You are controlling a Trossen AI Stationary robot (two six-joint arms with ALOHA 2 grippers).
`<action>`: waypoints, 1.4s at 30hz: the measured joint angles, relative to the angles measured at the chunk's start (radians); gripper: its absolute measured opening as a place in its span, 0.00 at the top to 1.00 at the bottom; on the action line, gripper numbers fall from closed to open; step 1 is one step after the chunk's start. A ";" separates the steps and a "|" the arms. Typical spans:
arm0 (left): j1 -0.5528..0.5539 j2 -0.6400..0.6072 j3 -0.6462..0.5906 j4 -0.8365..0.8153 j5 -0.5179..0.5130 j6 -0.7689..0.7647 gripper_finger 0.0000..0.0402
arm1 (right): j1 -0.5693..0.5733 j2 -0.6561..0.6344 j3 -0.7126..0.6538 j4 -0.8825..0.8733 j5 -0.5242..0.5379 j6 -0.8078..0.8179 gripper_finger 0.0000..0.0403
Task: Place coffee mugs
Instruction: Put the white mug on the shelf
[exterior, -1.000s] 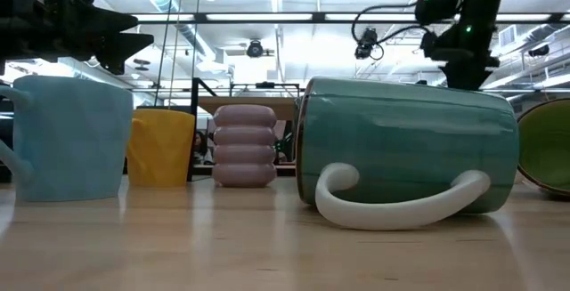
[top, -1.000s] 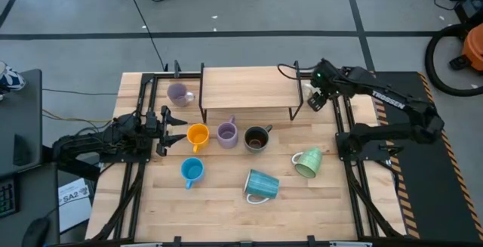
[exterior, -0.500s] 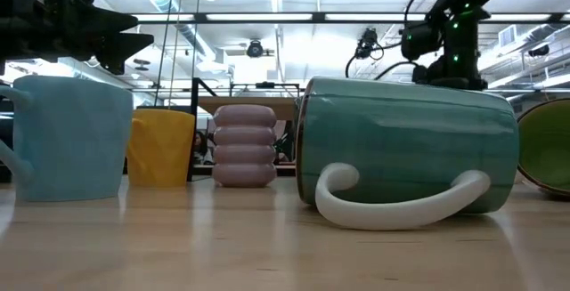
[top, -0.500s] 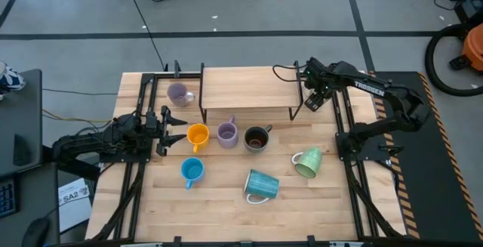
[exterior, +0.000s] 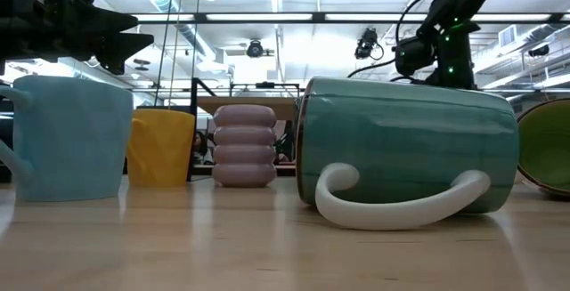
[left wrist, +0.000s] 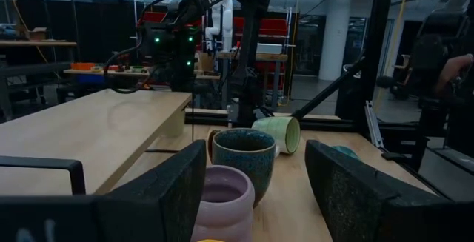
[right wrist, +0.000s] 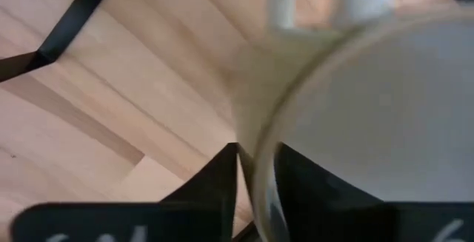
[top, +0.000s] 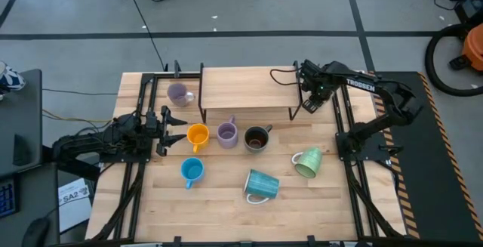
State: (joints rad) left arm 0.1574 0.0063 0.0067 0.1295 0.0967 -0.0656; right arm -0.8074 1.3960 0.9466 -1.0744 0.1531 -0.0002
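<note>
My right gripper (top: 308, 102) reaches down at the right end of the raised wooden shelf (top: 245, 87), shut on a cream mug (right wrist: 370, 116) that the arm hides in the high view. My left gripper (top: 175, 126) stands open just left of the orange mug (top: 198, 134). Beside that mug stand a lavender mug (top: 227, 132) and a dark brown mug (top: 256, 137). A blue mug (top: 192, 171) stands nearer. The teal mug (top: 261, 184) and the pale green mug (top: 308, 163) lie on their sides. A second lavender mug (top: 178, 93) stands left of the shelf. My right gripper has the cream mug's rim (right wrist: 261, 160) between its two fingers, one finger (right wrist: 211, 183) outside the wall and one inside the cup. The fingers come from above, pointing down. The mug's mouth faces up; whether its base is on the table does not show.
The shelf's black legs (top: 202, 96) and the arms' black frames (top: 343, 137) stand along the table's sides. Bare wood lies along the near edge (top: 226, 220). Cables and a black mat lie beyond the table.
My right gripper has moved straight down at the right end of the shelf. The mugs on the table have not moved.
</note>
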 joint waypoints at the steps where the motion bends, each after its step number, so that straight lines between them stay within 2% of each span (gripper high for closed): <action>1: 0.000 0.000 0.000 0.000 0.000 0.000 0.41 | 0.000 0.000 0.000 0.000 0.000 0.000 0.82; 5: 0.000 0.000 0.000 0.000 0.000 0.000 0.41 | 0.000 -0.001 0.000 -0.008 -0.004 0.000 0.91; 13: 0.000 0.000 0.000 0.000 0.000 0.000 0.41 | 0.000 -0.001 0.000 -0.046 -0.002 0.000 0.92; 24: 0.000 0.000 0.000 0.000 0.000 0.000 0.41 | 0.002 -0.002 0.035 -0.194 -0.013 0.000 0.92; 34: 0.000 0.000 0.000 0.000 0.000 0.000 0.41 | -0.001 -0.002 0.324 -0.433 0.091 -0.003 0.92; 38: 0.000 0.000 0.000 0.000 0.000 0.000 0.41 | 0.000 -0.002 0.483 -0.501 0.093 -0.004 0.92; 42: 0.000 0.000 0.000 0.000 0.000 -0.001 0.41 | -0.001 0.000 0.636 -0.493 0.089 -0.004 0.92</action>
State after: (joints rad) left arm 0.1574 0.0063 0.0067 0.1291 0.0967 -0.0662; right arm -0.8082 1.3962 1.5822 -1.5672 0.2423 -0.0040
